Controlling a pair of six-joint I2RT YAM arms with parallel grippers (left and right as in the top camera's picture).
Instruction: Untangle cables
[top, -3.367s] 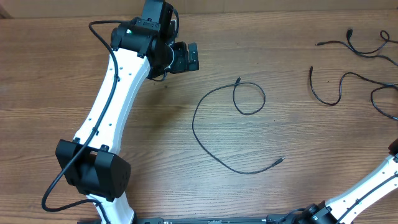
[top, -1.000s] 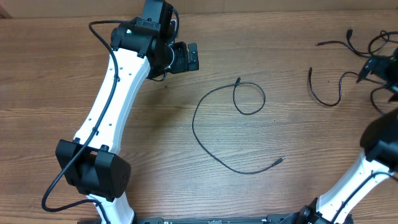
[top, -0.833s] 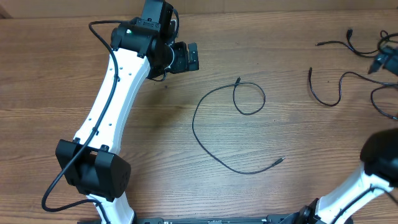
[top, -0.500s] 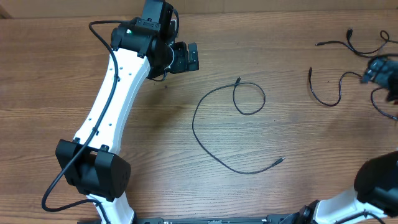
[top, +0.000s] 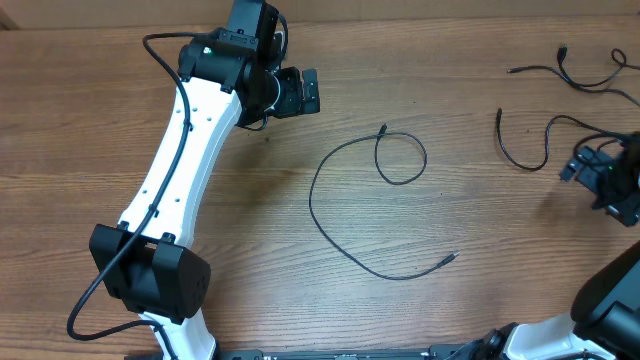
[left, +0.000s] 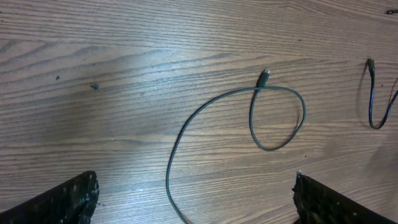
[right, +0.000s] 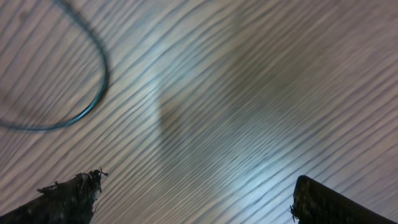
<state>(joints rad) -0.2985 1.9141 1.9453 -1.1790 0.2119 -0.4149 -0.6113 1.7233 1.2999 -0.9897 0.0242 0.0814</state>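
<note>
Both arms have nothing in them right now. The left hand (top: 312, 92) hangs spread wide over the far middle, and the right hand (top: 590, 185) is spread just as wide, low over the right side. Its own camera view is pure blur, just wood grain and a bit of cord.

The looped cable (top: 312, 200) lies alone mid-bench, crossing itself once near its far plug. The bent cable (top: 523, 163) sits just left of the right hand, and another cable (top: 545, 68) lies by the far right corner.

My worry is the right hand. It's so close to the bent cable that a sloppy grab could hook it and drag it into the far one, or onto whatever runs out of view on the right.

Plenty of bare bench (top: 480, 300) near and to the left. The far edge is close behind those right-hand cables, though.
</note>
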